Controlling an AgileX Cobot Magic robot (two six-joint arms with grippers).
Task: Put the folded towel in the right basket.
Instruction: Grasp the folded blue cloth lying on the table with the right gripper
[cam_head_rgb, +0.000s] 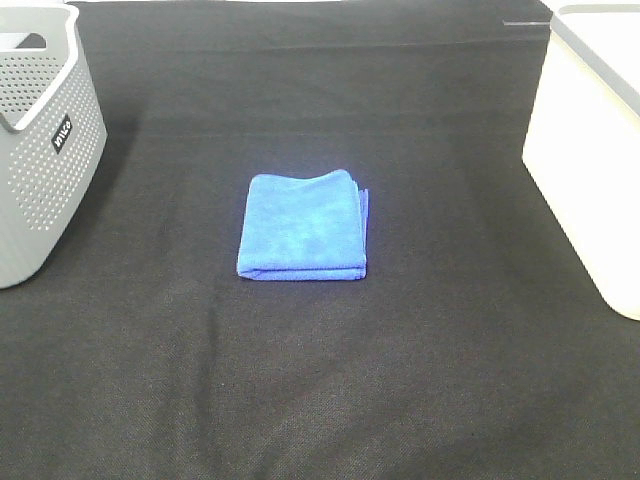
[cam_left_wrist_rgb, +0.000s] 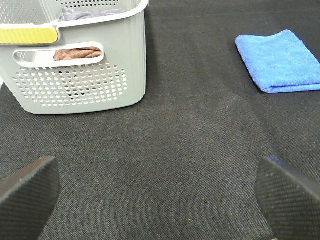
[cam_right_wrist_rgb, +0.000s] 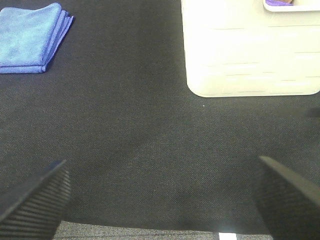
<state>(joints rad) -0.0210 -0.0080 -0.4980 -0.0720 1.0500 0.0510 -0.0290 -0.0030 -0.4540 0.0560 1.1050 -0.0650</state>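
Note:
A folded blue towel (cam_head_rgb: 303, 226) lies flat in the middle of the black cloth; it also shows in the left wrist view (cam_left_wrist_rgb: 281, 60) and the right wrist view (cam_right_wrist_rgb: 31, 37). The right basket (cam_head_rgb: 591, 150) is white and stands at the right edge; the right wrist view shows its wall (cam_right_wrist_rgb: 250, 55). No arm shows in the exterior high view. My left gripper (cam_left_wrist_rgb: 155, 192) is open and empty over bare cloth. My right gripper (cam_right_wrist_rgb: 162, 197) is open and empty near the cloth's front edge. Both are well clear of the towel.
A grey perforated basket (cam_head_rgb: 40, 150) stands at the left edge; in the left wrist view (cam_left_wrist_rgb: 80, 75) it holds brown and grey cloth. A black cloth (cam_head_rgb: 320, 380) covers the table. The cloth's front edge shows in the right wrist view (cam_right_wrist_rgb: 150, 232).

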